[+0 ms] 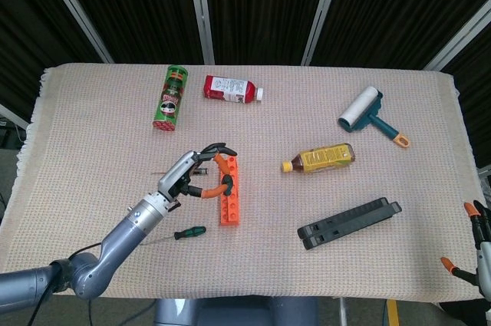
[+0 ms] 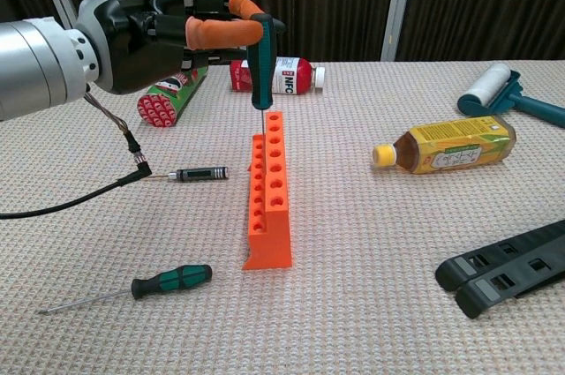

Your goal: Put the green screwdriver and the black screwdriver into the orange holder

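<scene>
Left hand (image 2: 168, 26): grasps a dark green-handled screwdriver (image 2: 260, 62) upright between orange-tipped fingers, directly above the far end of the holder.
Holder (image 2: 268, 191): orange plastic block with a row of round holes, stepped, lying lengthwise near to far mid-table.
Green screwdriver (image 2: 171, 281): green and black handle, thin metal shaft, flat on the cloth near the front, left of the holder, well apart from the hand.
Black screwdriver (image 2: 200, 174): slim, flat on the cloth left of the holder, below the hand.
Right hand (image 1: 479, 243): only its edge shows at the right border of the head view; cannot tell its grip.
Table cloth (image 2: 371, 243): beige, coarse woven.
</scene>
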Controlling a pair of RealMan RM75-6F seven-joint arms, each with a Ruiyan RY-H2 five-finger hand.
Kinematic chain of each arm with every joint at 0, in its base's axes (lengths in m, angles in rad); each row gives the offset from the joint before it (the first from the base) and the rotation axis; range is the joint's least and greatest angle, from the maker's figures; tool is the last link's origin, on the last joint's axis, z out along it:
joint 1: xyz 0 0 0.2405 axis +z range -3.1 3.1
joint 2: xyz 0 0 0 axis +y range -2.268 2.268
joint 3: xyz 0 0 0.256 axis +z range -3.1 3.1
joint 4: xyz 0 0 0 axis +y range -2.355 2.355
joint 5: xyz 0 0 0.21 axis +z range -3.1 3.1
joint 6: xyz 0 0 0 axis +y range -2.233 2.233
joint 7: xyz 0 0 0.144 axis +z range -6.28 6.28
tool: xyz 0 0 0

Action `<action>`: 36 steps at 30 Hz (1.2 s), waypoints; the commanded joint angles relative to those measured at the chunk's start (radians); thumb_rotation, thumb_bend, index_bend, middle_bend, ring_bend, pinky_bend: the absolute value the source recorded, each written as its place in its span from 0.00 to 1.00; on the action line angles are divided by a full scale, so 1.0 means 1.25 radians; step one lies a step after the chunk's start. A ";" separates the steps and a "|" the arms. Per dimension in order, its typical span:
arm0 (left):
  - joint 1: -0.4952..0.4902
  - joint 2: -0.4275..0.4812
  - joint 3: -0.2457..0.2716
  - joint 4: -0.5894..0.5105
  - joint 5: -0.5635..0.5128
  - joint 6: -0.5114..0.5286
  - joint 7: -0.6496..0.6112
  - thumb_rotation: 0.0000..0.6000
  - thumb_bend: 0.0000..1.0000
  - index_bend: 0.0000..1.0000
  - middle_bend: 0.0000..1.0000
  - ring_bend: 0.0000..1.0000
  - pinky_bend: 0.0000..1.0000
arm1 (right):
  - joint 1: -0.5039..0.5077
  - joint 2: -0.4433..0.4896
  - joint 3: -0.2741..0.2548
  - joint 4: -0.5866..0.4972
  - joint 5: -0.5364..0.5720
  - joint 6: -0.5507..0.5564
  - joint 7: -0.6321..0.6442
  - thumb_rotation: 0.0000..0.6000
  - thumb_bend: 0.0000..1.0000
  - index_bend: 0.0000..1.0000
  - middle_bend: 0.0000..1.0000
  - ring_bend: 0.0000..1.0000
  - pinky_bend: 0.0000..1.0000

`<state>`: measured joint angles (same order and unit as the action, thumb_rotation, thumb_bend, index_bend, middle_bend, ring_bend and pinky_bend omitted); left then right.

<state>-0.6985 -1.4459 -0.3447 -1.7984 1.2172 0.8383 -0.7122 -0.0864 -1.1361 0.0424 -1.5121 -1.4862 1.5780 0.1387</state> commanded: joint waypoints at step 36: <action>-0.025 -0.058 0.026 0.055 0.009 0.012 0.043 1.00 0.39 0.66 0.21 0.04 0.00 | 0.003 0.002 0.006 0.003 0.013 -0.015 0.002 1.00 0.00 0.00 0.00 0.00 0.00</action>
<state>-0.7290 -1.5167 -0.3145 -1.7318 1.2262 0.8529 -0.6620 -0.0821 -1.1335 0.0495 -1.5087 -1.4696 1.5590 0.1412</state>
